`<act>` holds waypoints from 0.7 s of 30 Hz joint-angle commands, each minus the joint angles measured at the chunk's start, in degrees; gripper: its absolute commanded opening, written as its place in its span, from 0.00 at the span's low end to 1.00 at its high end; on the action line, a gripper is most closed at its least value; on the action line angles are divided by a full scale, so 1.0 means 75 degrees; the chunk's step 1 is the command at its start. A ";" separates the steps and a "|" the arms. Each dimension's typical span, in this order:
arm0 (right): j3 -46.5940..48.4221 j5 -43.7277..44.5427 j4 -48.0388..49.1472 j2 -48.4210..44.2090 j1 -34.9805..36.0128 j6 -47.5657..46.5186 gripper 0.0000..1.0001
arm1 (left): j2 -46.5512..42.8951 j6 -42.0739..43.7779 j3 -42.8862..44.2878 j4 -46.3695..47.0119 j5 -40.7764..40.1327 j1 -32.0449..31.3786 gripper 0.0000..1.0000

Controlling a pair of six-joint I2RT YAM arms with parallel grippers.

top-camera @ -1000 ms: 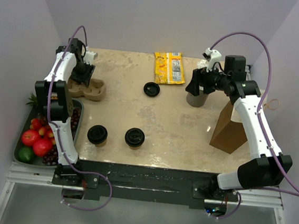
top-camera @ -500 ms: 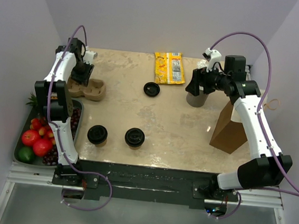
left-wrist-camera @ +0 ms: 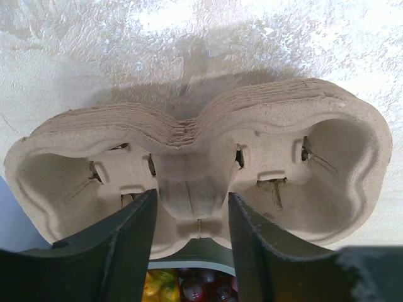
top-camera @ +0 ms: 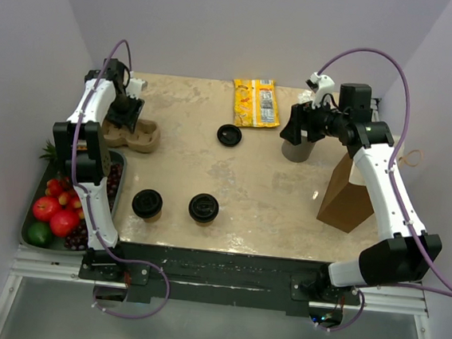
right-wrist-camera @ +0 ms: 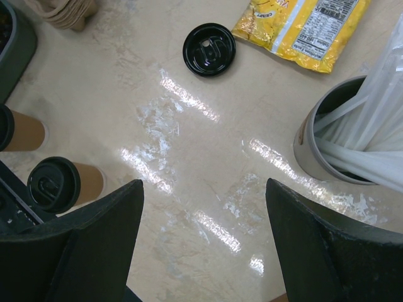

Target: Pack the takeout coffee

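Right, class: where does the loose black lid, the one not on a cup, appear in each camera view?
Top external: the loose black lid lies on the far half of the table, just down-left of the yellow packet.
Left wrist: not in it.
Right wrist: the lid sits top centre.
Shared landmark: the yellow packet, right of the lid in both.

The cup carrier is rough, matt pulp. The tabletop is glossy; the kraft paper cup is matt, its plastic lid shiny.
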 commanded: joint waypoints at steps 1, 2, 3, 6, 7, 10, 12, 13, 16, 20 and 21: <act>-0.0011 -0.0158 0.0236 -0.0023 -0.0029 0.0062 0.81 | 0.0064 -0.0136 0.0207 0.0021 -0.0011 -0.0029 0.52; -0.0011 -0.0147 0.0236 -0.0034 -0.0030 0.0062 0.81 | 0.0076 -0.0136 0.0230 0.0021 -0.0011 -0.0029 0.51; -0.0011 -0.0147 0.0224 -0.0023 -0.0030 0.0062 0.81 | 0.0110 -0.0124 0.0254 -0.0002 -0.0011 -0.0029 0.51; 0.0001 -0.0135 0.0236 -0.0011 -0.0029 0.0051 0.81 | 0.0157 -0.0136 0.0254 -0.0002 -0.0057 -0.0017 0.53; -0.0010 -0.0147 0.0236 0.0001 -0.0018 0.0062 0.81 | 0.0158 -0.0136 0.0254 -0.0002 -0.0057 -0.0028 0.53; 0.0036 -0.0135 0.0236 0.0024 -0.0018 0.0062 0.81 | 0.0158 -0.0136 0.0266 -0.0002 0.0025 -0.0017 0.49; 0.0048 -0.0135 0.0236 0.0024 -0.0030 0.0062 0.81 | 0.0099 -0.0112 0.0289 -0.0025 0.0060 -0.0017 0.47; 0.0048 -0.0135 0.0236 0.0036 -0.0030 0.0062 0.81 | 0.0099 -0.0112 0.0312 -0.0025 0.0048 -0.0017 0.47; 0.0060 -0.0135 0.0236 0.0048 -0.0018 0.0062 0.81 | -0.0065 -0.0054 0.0383 -0.0072 -0.0022 -0.0029 0.45; 0.0060 -0.0135 0.0236 0.0071 -0.0030 0.0062 0.81 | -0.0415 0.0075 0.0570 -0.0096 -0.0151 -0.0017 0.41; 0.0071 -0.0135 0.0236 0.0083 -0.0030 0.0062 0.81 | -0.0475 0.0087 0.0594 -0.0107 -0.0174 -0.0017 0.40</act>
